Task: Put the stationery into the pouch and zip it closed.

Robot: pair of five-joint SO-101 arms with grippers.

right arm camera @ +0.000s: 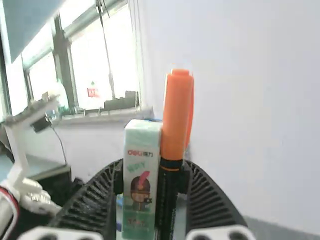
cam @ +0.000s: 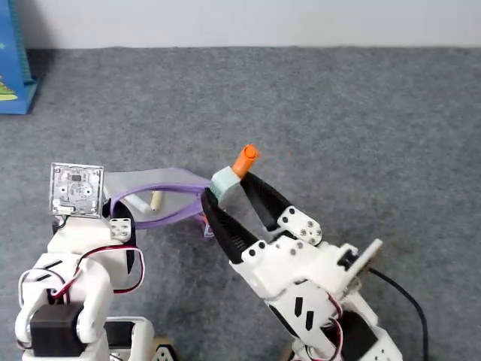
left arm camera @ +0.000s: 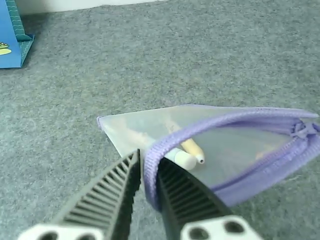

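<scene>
The pouch (cam: pixel 131 183) is lying flat on the grey, felt-like desk (cam: pixel 338 113), just ahead of the left arm. It is looking translucent and milky, with a thick lilac zip band (left arm camera: pixel 260 120) running along its mouth. The mouth is gaping wide, so the band is forming a long loop, and the lilac slider (left arm camera: pixel 301 129) is sitting at the far end of the zip.

Two items are already lying inside, showing through the clear wall: a white pen (left arm camera: pixel 181 159) and a yellowish pencil (left arm camera: pixel 192 148), side by side and touching, their ends poking towards the opening.

The left claw (left arm camera: pixel 147 159) is pinching the nearer end of the zip band, its ribbed dark jaws nearly closed with just the fabric edge between them.

The right claw (cam: pixel 225 184) is hanging above the desk just beside the open end of the pouch, tilted upwards. It is squeezing two things together: an orange marker (right arm camera: pixel 177 115) with a black barrel, standing up out of the jaws, and a pale green and white eraser (right arm camera: pixel 141 165) in a printed sleeve, pressed against the marker's side. The jaws are standing only as far apart as these two items need.

A blue box (cam: pixel 13 68) is standing at the desk's far corner, well apart from the pouch.
</scene>
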